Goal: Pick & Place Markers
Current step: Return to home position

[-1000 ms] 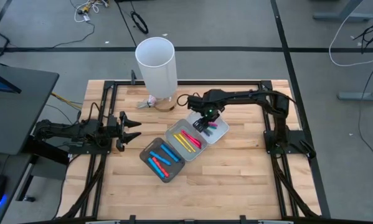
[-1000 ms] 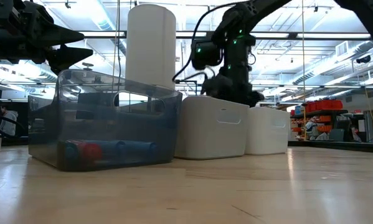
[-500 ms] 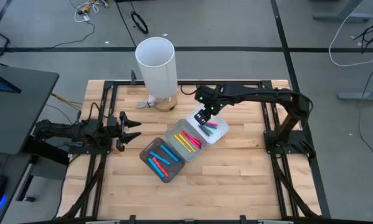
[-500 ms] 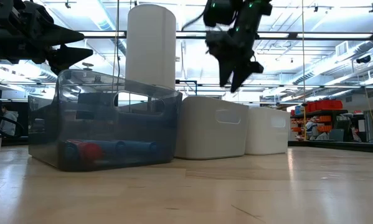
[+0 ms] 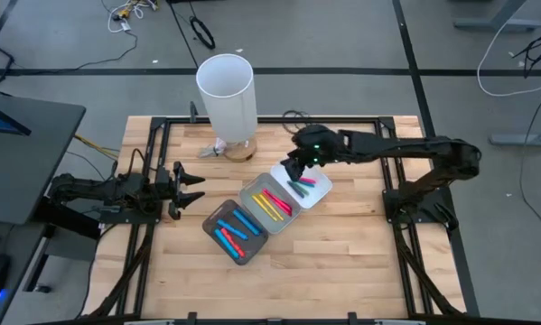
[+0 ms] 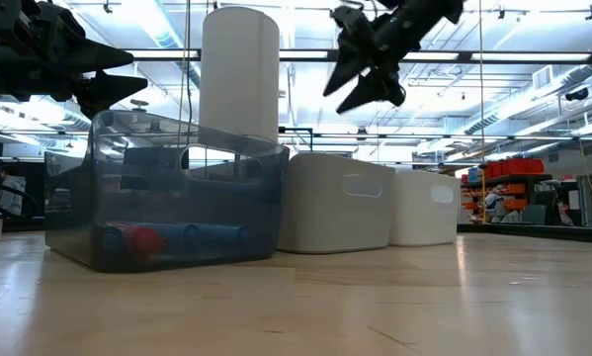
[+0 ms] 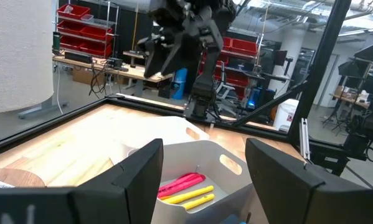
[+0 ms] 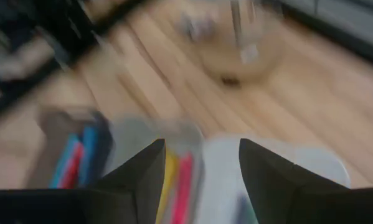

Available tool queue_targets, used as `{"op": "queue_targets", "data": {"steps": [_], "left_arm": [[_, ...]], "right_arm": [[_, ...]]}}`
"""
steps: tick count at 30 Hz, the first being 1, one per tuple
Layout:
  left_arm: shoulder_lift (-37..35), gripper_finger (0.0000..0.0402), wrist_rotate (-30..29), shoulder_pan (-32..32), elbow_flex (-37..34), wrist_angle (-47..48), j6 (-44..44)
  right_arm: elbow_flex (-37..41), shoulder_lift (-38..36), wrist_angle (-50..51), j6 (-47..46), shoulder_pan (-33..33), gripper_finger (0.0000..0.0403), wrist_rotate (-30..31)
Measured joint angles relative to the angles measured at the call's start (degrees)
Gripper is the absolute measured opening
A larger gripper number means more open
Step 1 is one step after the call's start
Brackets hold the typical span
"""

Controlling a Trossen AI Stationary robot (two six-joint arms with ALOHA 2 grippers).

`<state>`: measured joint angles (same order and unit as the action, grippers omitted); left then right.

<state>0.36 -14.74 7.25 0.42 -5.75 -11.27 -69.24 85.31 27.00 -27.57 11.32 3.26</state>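
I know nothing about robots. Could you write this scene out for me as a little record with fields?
left gripper: open, empty, waiting at the left side of the table
right gripper: open, empty, raised in the air near the end bin
grey bin: blue and red markers
middle bin: white, holds yellow and pink markers
end bin: white, holds a few markers, one of them pink
cylinder: white, upright, at the back of the table

Pale wood under plastic bins
The table (image 5: 342,244) is smooth, faintly glossy wood; the grey bin (image 6: 167,188) smoky see-through plastic; the white bins (image 6: 340,203) matt; the markers (image 5: 272,203) smooth plastic.
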Motion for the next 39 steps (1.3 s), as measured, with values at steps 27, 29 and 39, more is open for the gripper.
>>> {"op": "queue_targets", "data": {"steps": [27,29,39], "left_arm": [[-0.01,0.0234,0.00,0.00,0.00,-0.01,0.00],[0.00,0.0234,0.00,0.00,0.00,-0.01,-0.02],[0.00,0.0234,0.00,0.00,-0.01,-0.01,-0.01]], "right_arm": [[51.07,-41.37,-57.80,26.92,5.50,0.0204,20.31],[53.80,-44.16,-57.86,27.08,5.69,0.0204,20.35],[64.14,-54.37,-57.78,26.56,6.02,0.0204,20.29]]}}
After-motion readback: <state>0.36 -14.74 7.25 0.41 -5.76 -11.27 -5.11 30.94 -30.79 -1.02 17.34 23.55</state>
